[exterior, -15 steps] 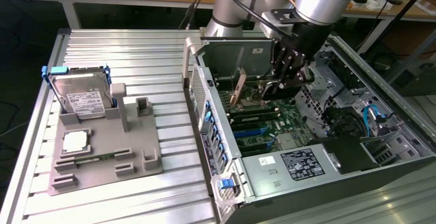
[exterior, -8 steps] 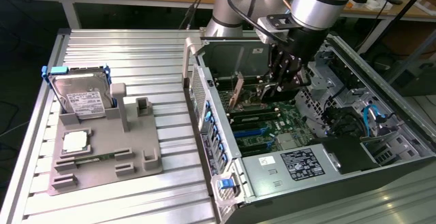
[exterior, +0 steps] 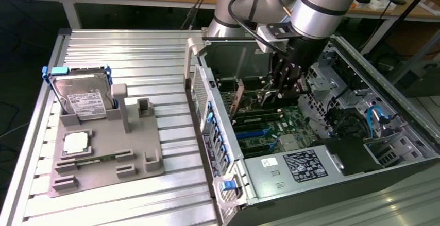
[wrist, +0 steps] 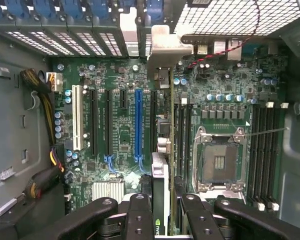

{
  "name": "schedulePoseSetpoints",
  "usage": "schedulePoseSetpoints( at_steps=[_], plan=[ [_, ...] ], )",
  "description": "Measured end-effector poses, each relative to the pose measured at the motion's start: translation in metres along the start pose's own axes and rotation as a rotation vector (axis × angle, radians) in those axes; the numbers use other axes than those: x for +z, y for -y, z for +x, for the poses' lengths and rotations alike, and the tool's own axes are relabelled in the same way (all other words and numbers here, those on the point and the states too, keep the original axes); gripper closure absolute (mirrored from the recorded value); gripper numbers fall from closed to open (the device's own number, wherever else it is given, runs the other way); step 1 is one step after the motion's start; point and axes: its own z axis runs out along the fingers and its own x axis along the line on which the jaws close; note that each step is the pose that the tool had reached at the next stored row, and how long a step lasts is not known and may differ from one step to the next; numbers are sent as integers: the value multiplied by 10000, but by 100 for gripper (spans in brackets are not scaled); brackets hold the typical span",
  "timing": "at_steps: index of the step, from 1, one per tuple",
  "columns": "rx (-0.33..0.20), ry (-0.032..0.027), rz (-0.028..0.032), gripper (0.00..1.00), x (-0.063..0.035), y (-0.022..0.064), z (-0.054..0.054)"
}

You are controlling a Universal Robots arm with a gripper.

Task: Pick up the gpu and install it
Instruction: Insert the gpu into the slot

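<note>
The gpu (wrist: 160,172) shows edge-on in the wrist view as a thin card with a green logo. It stands upright between my gripper's (wrist: 162,205) black fingers (wrist: 140,215), which are shut on it. Its silvery end bracket (wrist: 163,47) reaches the case's rear slot openings. The card stands over the motherboard (wrist: 115,125), just beside the long blue slot (wrist: 138,125). Whether it is seated in a slot I cannot tell. In the exterior view my gripper (exterior: 285,89) reaches down inside the open computer case (exterior: 385,149), with the gpu (exterior: 240,100) running from it toward the rear wall.
On the exterior view's left, a grey fixture (exterior: 131,149) carries a hard drive (exterior: 84,100) in a blue frame, a processor (exterior: 75,141) and a green memory stick (exterior: 96,159). Inside the case are a power supply (exterior: 295,169), blue cables (exterior: 374,120) and an empty processor socket (wrist: 219,162).
</note>
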Motion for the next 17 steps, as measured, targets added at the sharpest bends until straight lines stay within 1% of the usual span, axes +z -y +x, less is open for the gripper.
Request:
schedulePoseSetpoints(
  at_steps=[11, 15, 16, 17],
  plan=[
    [0, 6, 30, 73, 138, -50, 168],
    [-3, 6, 141, 73, 176, -95, 173],
    [-3, 5, 162, 73, 186, -104, 173],
    [-3, -1, 170, 73, 195, -112, 173]
  ],
)
